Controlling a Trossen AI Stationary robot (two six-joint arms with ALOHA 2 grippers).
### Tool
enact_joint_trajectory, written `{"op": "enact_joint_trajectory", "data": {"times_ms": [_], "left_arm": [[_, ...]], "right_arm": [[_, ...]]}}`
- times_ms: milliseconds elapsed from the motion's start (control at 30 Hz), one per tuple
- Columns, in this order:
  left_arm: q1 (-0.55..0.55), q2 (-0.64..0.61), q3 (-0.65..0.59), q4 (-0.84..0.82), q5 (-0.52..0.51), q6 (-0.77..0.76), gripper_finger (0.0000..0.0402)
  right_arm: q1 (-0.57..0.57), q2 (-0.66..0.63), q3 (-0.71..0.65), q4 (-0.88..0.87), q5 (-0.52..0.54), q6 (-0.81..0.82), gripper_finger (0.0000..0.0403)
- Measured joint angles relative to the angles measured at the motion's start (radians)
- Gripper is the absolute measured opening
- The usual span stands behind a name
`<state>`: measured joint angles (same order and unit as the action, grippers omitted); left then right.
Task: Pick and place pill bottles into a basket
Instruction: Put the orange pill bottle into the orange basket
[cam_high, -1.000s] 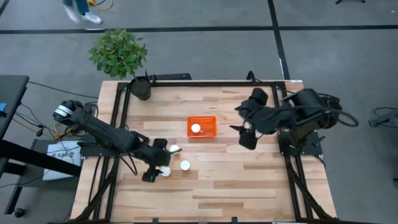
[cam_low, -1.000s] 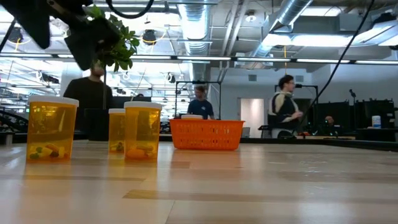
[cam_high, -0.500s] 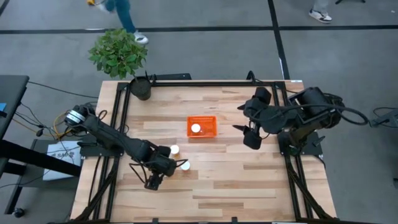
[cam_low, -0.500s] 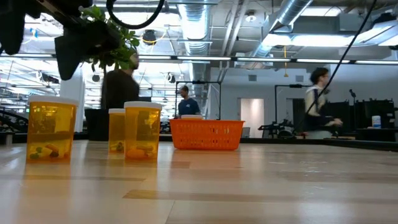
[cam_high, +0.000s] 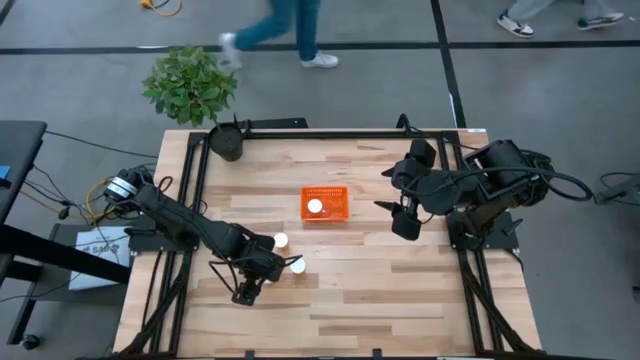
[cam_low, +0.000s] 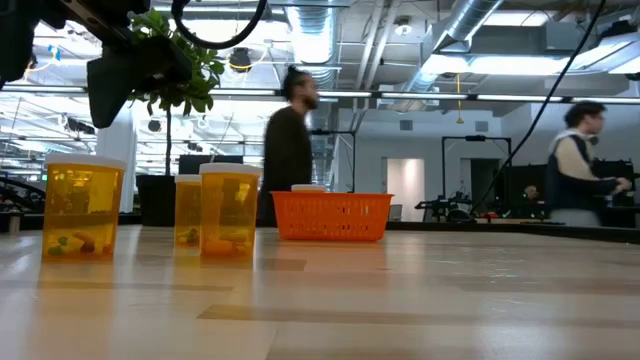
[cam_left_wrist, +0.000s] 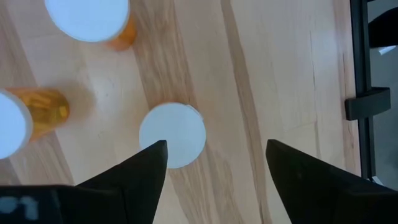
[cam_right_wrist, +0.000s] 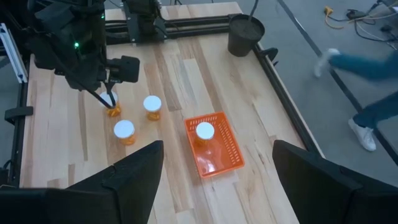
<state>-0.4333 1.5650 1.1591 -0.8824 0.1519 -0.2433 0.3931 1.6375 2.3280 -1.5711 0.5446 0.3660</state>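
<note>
Pill bottles (cam_left_wrist: 172, 135) are positioned as follows: one directly below the open left hand (cam_left_wrist: 214, 163), two just beside it, one inside the basket (cam_high: 325, 204). The open right hand (cam_high: 393, 206) is held well apart.

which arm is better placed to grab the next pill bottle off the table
Left. The left hand is open and poised directly above one pill bottle, with two more bottles close by. The right hand waits on the far side of the basket, away from all loose bottles.
</note>
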Motion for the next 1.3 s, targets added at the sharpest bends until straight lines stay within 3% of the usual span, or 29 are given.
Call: {"op": "enact_joint_trajectory", "data": {"times_ms": [333, 867, 1300], "left_arm": [[0.018, 0.000, 0.000, -0.002, -0.082, 0.074, 0.0323], [-0.034, 0.008, -0.037, 0.029, -0.179, 0.015, 0.0326], [-0.034, 0.008, -0.069, 0.055, -0.184, 0.013, 0.0326]], "right_arm": [[-0.001, 0.000, 0.000, 0.000, -0.001, -0.001, 0.0297], [-0.003, 0.000, 0.000, 0.000, -0.003, -0.011, 0.0297], [-0.003, 0.000, 0.000, 0.000, 0.007, -0.019, 0.0297]]}}
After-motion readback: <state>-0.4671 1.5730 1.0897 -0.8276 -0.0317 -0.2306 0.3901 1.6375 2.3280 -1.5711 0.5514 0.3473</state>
